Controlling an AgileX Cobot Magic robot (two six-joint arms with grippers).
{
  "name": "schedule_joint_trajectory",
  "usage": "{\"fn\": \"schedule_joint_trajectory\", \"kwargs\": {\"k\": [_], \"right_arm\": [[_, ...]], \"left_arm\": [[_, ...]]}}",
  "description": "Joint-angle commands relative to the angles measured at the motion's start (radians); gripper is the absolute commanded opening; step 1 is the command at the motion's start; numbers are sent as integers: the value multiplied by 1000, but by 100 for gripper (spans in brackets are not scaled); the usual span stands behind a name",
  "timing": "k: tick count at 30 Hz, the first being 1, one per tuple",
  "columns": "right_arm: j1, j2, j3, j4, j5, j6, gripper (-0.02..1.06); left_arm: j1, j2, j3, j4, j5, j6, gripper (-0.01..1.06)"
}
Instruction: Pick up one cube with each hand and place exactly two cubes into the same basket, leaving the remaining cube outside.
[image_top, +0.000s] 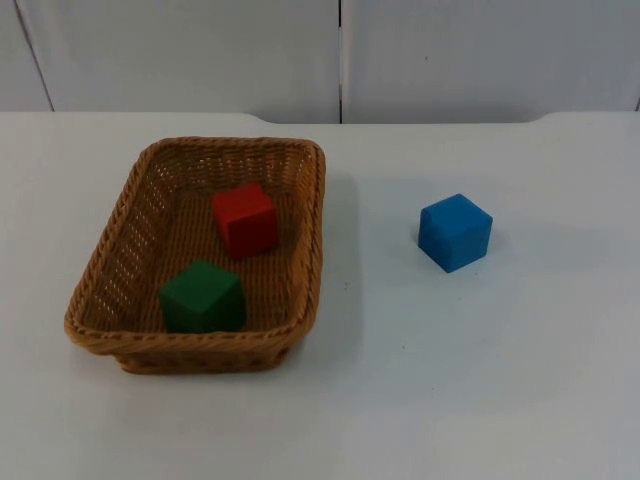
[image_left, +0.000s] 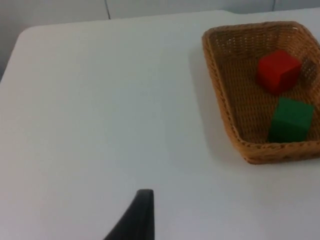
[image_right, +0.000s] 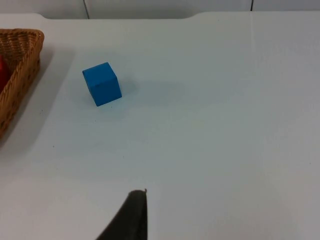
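Green cube (image_top: 202, 296) in the basket (image_top: 100, 250), close to the front wall, flat on the woven floor

Red cube (image_top: 244, 220) in the same basket, further back and a bit to the right of the green one. Small gap between the two, not touching. Red one turned a little, with one corner toward the front. Both cubes low inside, under the rim

Basket brown and woven, longer than wide, on the left half of the white table (image_top: 520, 380), sitting a little slanted

Blue cube (image_top: 455, 232) out on the table, to the right of the basket and well apart from it. Flat on the table, turned so a corner points to the front, with a soft shadow beside it

Grey wall (image_top: 200, 50) at the far edge of the table

Left gripper (image_left: 140, 215) high over bare table, off to one side of the basket and well apart from it. Green cube nearer to it than the red one. Open

Right gripper (image_right: 132, 215) high over bare table too, with the blue cube out ahead and well apart. One corner of the basket further off, past the blue cube. Open here too
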Motion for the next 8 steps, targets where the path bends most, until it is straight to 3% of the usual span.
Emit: {"fn": "schedule_joint_trajectory", "kwargs": {"k": [1, 8], "right_arm": [[-7, -3, 2, 2, -9, 1, 105], [-7, -3, 2, 2, -9, 1, 105]], "left_arm": [[22, -5, 5, -4, -1, -4, 105], [144, -5, 5, -4, -1, -4, 105]]}}
